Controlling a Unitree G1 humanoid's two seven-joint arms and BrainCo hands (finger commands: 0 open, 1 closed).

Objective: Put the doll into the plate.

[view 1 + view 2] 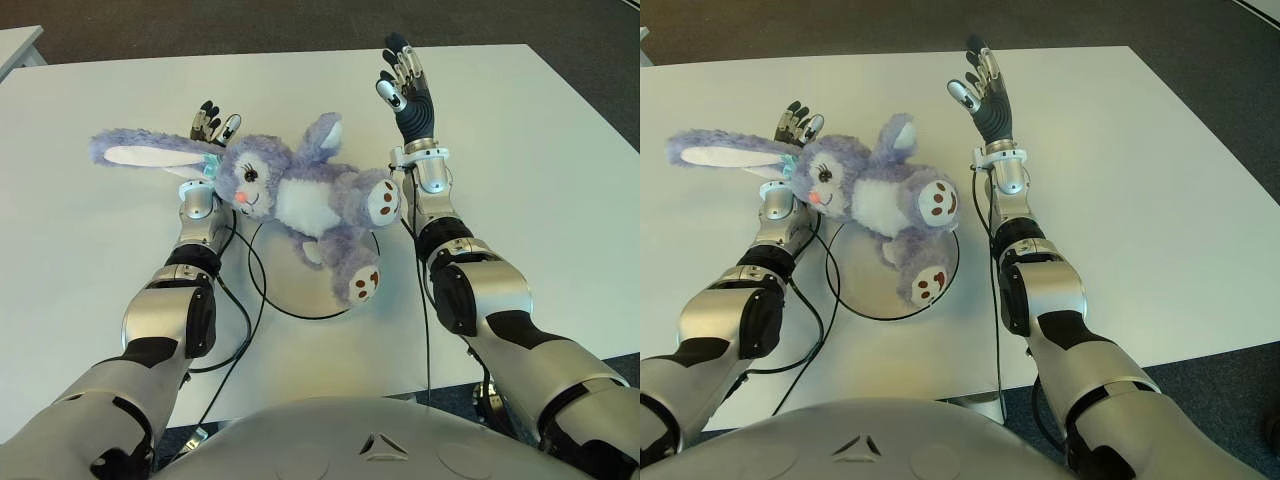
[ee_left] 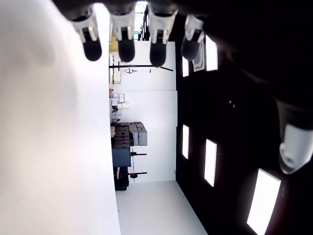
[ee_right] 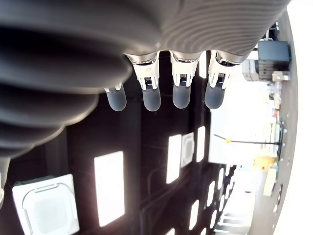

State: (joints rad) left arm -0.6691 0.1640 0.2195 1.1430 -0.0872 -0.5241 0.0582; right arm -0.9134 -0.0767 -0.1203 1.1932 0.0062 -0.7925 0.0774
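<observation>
We see the purple rabbit doll (image 1: 300, 200) lying across the round plate (image 1: 300, 290) near the white table's (image 1: 540, 170) middle, no writing readable on it. Our left hand (image 1: 212, 125) shows behind its head and our right hand (image 1: 405, 85) beside its foot, both with fingers spread, holding nothing.

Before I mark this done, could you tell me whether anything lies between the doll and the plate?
Nothing visible does. The doll already lies across the plate, whose dark rim shows beneath it. Both the left hand and right hand are open and hold nothing.

No text, label, brand, number or sign is readable in any view.
</observation>
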